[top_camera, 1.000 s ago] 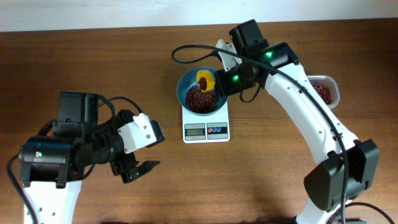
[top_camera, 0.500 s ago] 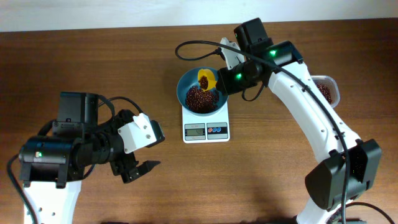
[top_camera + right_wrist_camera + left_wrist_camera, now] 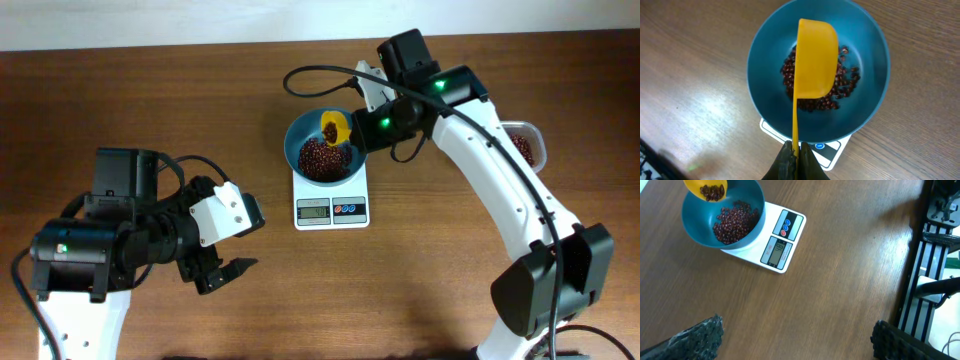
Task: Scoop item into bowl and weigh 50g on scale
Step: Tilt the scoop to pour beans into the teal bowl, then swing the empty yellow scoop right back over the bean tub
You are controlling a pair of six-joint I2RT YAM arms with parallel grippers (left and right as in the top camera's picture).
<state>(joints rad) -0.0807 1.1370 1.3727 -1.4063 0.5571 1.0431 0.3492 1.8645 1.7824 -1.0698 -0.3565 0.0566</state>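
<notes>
The teal-blue bowl (image 3: 298, 138) stands on the white scale (image 3: 331, 208) and holds a heap of dark red-brown beans (image 3: 323, 158). My right gripper (image 3: 366, 122) is shut on the handle of a yellow scoop (image 3: 332, 127), held over the bowl with a few beans in it. In the right wrist view the scoop (image 3: 815, 57) hangs over the bowl (image 3: 762, 95) and beans (image 3: 845, 85), with the gripper (image 3: 795, 156) clamped on its handle. My left gripper (image 3: 222, 270) is open and empty, high over bare table, far left of the scale (image 3: 782, 245).
A clear plastic tub (image 3: 524, 148) with more beans sits at the right edge behind my right arm. A black cable (image 3: 310, 82) loops behind the bowl. A dark frame (image 3: 930, 255) shows at the table's edge in the left wrist view.
The right gripper and scoop have held almost still over the bowl. The left arm has not moved.
</notes>
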